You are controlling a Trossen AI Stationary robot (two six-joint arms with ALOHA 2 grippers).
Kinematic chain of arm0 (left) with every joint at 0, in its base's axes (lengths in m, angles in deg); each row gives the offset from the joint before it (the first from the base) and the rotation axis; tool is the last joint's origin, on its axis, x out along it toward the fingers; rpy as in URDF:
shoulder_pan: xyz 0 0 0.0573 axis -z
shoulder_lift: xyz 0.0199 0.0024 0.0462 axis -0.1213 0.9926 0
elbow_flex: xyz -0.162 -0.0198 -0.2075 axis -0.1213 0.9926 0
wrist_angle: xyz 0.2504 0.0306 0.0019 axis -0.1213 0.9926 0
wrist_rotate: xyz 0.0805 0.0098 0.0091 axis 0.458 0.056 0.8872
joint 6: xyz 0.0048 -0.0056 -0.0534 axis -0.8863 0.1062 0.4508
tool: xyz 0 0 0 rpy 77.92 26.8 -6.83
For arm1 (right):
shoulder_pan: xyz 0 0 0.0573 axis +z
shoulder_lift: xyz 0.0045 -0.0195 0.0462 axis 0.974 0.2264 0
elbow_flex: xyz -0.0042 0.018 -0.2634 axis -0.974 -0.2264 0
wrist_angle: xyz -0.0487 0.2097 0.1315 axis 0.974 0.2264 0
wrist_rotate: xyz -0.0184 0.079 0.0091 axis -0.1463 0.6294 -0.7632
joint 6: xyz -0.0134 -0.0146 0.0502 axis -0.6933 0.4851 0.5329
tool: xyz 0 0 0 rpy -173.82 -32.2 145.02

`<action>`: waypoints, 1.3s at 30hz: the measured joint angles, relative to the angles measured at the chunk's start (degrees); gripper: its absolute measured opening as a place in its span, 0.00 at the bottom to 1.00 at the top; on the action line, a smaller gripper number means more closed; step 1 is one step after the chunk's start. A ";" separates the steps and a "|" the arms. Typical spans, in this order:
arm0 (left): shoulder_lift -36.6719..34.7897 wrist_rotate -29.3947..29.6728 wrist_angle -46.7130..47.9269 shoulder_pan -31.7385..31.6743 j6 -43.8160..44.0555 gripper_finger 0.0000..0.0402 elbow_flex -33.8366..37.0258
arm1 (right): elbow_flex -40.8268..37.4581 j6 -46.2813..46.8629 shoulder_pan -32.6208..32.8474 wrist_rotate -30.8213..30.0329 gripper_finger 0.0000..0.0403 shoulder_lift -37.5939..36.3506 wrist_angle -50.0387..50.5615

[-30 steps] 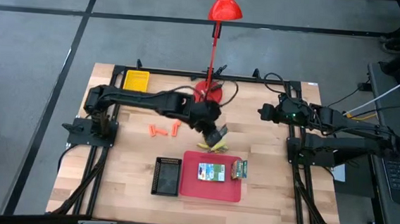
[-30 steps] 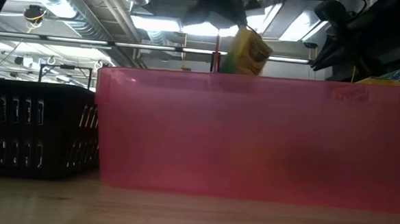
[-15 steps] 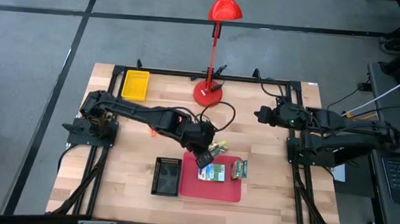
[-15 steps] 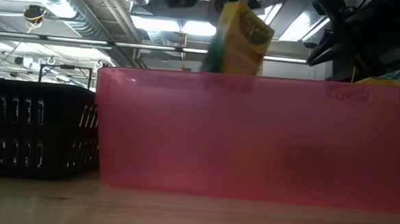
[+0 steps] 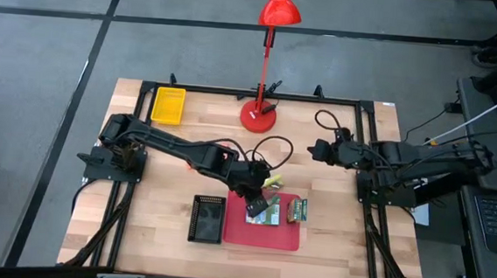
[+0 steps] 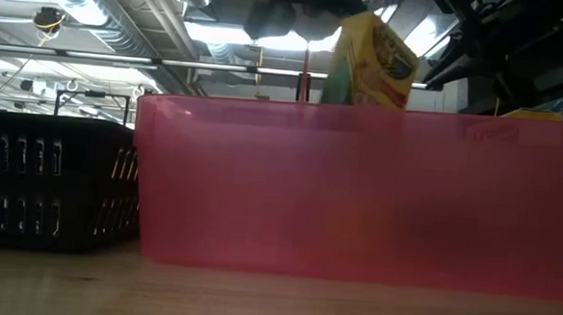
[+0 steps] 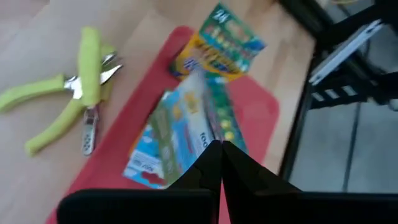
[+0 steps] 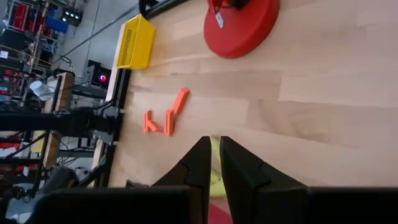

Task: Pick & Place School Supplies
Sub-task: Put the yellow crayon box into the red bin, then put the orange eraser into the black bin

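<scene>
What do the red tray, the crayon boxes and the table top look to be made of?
Red tray: likely translucent plastic, since light passes dimly through its wall. Crayon boxes: apparently printed cardboard, with flat folded faces and bright artwork; the left hand brings one over the tray. Table top: pale wood with visible plank seams and grain, matte.

Crayon boxes (image 7: 221, 40) on red tray (image 7: 261, 109); scissors-like tool (image 7: 74, 93) beside — table.

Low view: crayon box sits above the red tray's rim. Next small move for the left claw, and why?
Probably lower a little, then open. The left claw holds the crayon box tilted, its top above the rim of the red tray, so releasing now would likely drop it. The high view puts it over the tray, beside another box already inside.
</scene>
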 joint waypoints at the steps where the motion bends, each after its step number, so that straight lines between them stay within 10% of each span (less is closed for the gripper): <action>1: 0.00 0.03 0.30 -0.03 -0.02 0.00 0.28 | -0.01 0.45 0.64 -0.33 0.10 0.17 -0.04; 21: -0.20 0.84 -5.52 -2.75 -7.26 0.47 0.26 | -0.01 5.63 6.63 -5.04 0.10 2.35 -0.28; 39: -2.15 13.37 13.79 -4.83 -5.16 0.48 0.23 | -0.01 4.20 8.47 -2.84 0.10 5.30 -5.61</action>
